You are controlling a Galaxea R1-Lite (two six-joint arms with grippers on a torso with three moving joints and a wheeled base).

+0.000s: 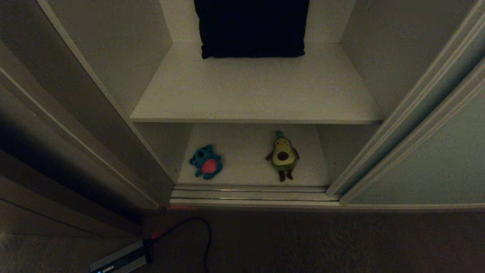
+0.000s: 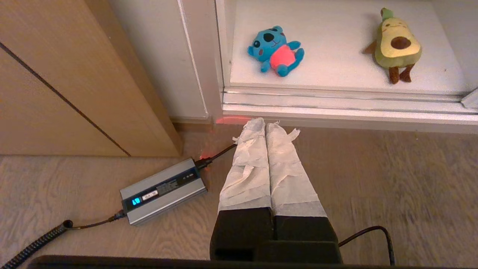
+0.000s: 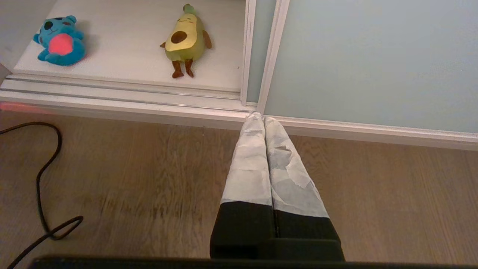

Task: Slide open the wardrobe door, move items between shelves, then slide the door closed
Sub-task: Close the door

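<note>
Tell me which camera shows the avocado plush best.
The left wrist view: the avocado plush lies brightly lit on the bottom shelf, face and pit clear. The right wrist view shows it whole too, at a slant. The head view shows it dim, under the upper shelf.

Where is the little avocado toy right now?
In the head view the avocado toy lies on the bottom shelf, right of the teal monster, just behind the floor track and under the upper shelf.

Btm shelf (image 1: 242,144): teal monster (image 1: 206,162) left, avocado (image 1: 283,154) right; upper shelf (image 1: 257,98): dark cushion (image 1: 252,26).
</note>
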